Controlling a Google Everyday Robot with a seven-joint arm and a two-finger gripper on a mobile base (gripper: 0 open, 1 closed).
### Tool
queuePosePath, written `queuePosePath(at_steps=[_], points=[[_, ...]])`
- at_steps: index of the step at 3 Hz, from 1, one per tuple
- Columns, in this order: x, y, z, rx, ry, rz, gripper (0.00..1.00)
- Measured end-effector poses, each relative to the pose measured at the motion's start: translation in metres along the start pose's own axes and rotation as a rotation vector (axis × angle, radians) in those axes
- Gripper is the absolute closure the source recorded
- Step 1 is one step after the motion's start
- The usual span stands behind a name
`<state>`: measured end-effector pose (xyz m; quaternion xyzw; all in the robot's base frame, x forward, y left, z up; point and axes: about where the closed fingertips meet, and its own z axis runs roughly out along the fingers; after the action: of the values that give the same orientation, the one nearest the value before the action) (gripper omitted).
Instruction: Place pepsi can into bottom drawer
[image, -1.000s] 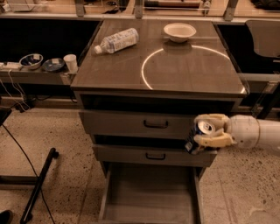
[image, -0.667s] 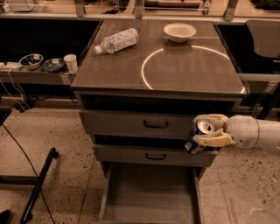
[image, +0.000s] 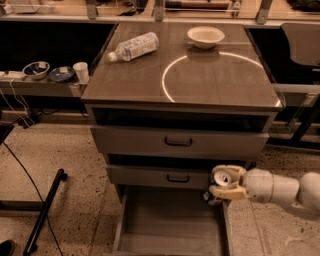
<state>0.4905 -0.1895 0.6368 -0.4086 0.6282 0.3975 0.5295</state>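
One white arm reaching in from the right, low at the grey cabinet front.
Forearm lies roughly level; end effector (image: 223, 184) pinches the tilted dark blue silver-topped pepsi can (image: 221, 178), fingers closed on it. Can is held in the air by the right rim of the pulled-out grey bottom drawer (image: 170, 222), beside the middle drawer's right end. Since a second ago the end effector and can have dropped lower and slightly left.
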Motion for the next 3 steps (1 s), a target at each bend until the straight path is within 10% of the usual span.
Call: queuePosePath(at_steps=[2, 3], points=[[0.113, 0.024, 0.027, -0.035, -0.071, 0.012, 1.00], [0.113, 0.024, 0.027, -0.035, -0.071, 0.012, 1.00]])
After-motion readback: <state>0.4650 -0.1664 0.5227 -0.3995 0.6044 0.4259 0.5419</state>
